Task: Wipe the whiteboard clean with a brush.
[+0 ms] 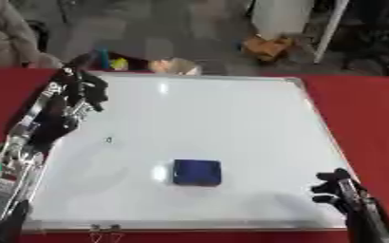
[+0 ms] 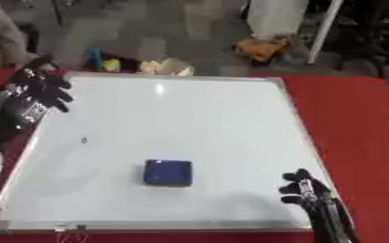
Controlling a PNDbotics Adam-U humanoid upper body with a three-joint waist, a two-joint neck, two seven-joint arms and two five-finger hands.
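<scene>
The blue brush [image 1: 197, 172] lies flat on the whiteboard [image 1: 231, 114], low and near the middle, with neither hand touching it. The right hand [image 1: 340, 189] waits at the board's lower right edge with its fingers spread, holding nothing; the left hand [image 1: 83, 92] hovers over the upper left corner, fingers relaxed. A small dark mark [image 1: 109, 139] remains left of centre. Best to take the brush from above, squarely, then sweep toward that mark.

Tiny dark mark [image 1: 108, 140] on white metal-framed whiteboard [image 1: 231, 118], too small to identify. Black right hand [image 1: 340, 187] cut off at bottom edge, arm mostly out of frame. Blurred yellow and blue items [image 1: 111, 60] beyond board's far edge, unidentifiable.
</scene>
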